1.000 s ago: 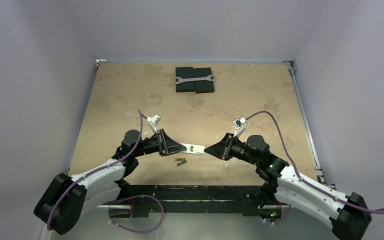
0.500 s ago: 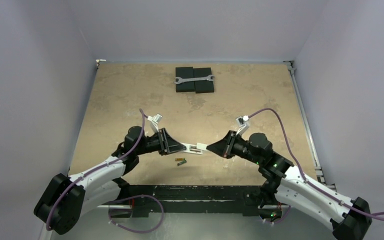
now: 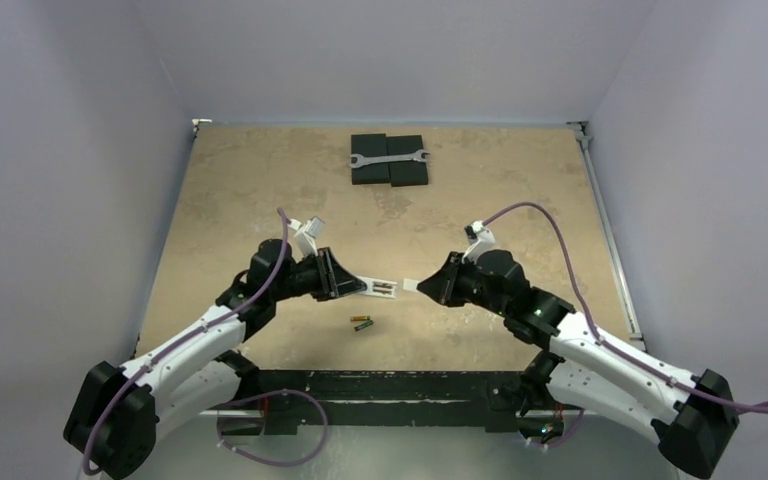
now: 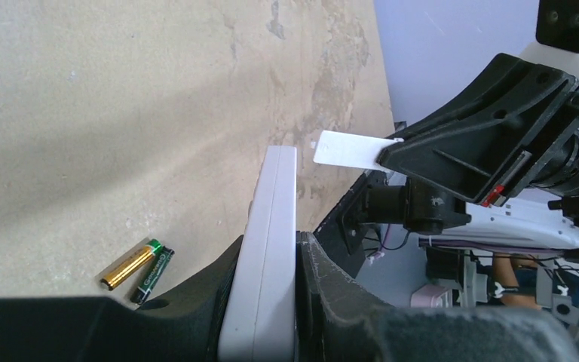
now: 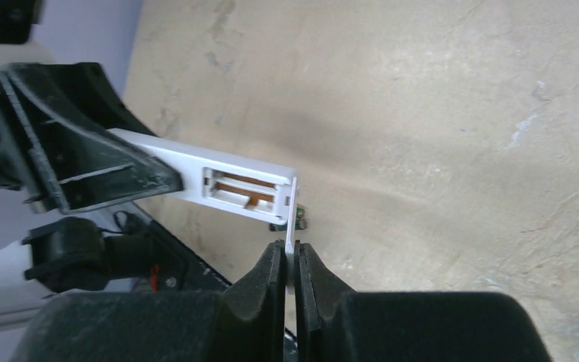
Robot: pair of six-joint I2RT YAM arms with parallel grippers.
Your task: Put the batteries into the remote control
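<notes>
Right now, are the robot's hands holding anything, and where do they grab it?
The left fingers pinch the remote control at the end away from its open battery slot. The right fingers pinch the small white cover by one end.

The top external camera looks steeply down from above and behind the arm bases (image 3: 120, 410), far enough back to take in the whole table (image 3: 260, 200). Each wrist camera sits close behind its own fingers (image 4: 332, 294), facing the other. All three views share the remote control (image 3: 380, 290) at the fingertips and the batteries (image 3: 362, 323).
</notes>
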